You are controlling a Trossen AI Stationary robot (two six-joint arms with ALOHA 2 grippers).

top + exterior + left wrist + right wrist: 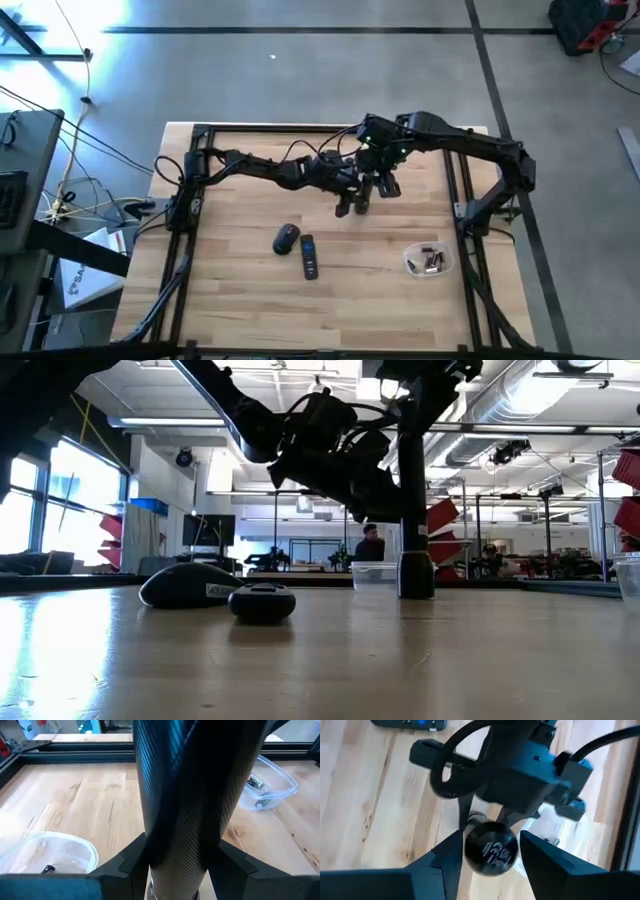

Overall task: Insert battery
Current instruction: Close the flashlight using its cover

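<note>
Left gripper (345, 203) and right gripper (385, 186) meeting above mid-table, both clamped on a dark cylindrical flashlight (490, 846), round black end cap with pale lettering between right fingers (451, 855), carbon-weave barrel (185, 810) between left fingers (125, 865), batteries in clear dish (428, 260) near right table edge.

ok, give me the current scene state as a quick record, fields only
left hand: mid-table, shut on dark cylinder
right hand: mid-table, at the cylinder's round end, grip unclear
cylinder: upright, base at the tabletop
mouse: on table, untouched
remote: beside the mouse, untouched
clear container: right side of the table, batteries inside
battery in a hand: none visible
</note>
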